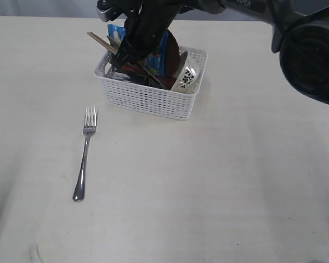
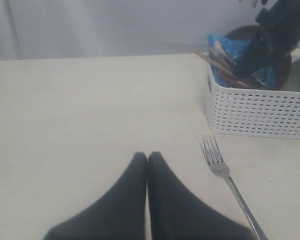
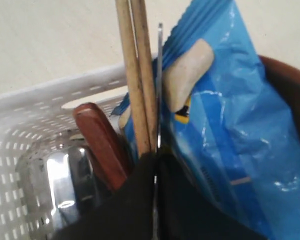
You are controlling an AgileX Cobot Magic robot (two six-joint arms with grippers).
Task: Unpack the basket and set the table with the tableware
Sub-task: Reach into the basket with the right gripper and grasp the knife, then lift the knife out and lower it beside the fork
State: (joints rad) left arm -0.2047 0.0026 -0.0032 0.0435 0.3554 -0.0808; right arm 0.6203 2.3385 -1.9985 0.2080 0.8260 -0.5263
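The white basket (image 1: 148,101) stands at the back of the table (image 1: 236,181). My right gripper (image 3: 156,157) reaches down into it and is shut on the thin steel knife (image 3: 160,75), seen edge-on. Two wooden chopsticks (image 3: 137,75) lean right beside the blade, and a red-brown wooden spoon (image 3: 100,140) and a steel mug (image 3: 60,180) sit by them. An off-white bowl (image 1: 187,76) and a brown plate (image 1: 172,52) lean at the basket's right end. A steel fork (image 1: 85,159) lies on the table in front. My left gripper (image 2: 148,157) hovers shut and empty well away from the fork (image 2: 225,175).
A blue chips packet (image 3: 230,100) stands in the basket against my right gripper's finger. The right arm's black body (image 1: 312,60) hangs over the back right corner of the table.
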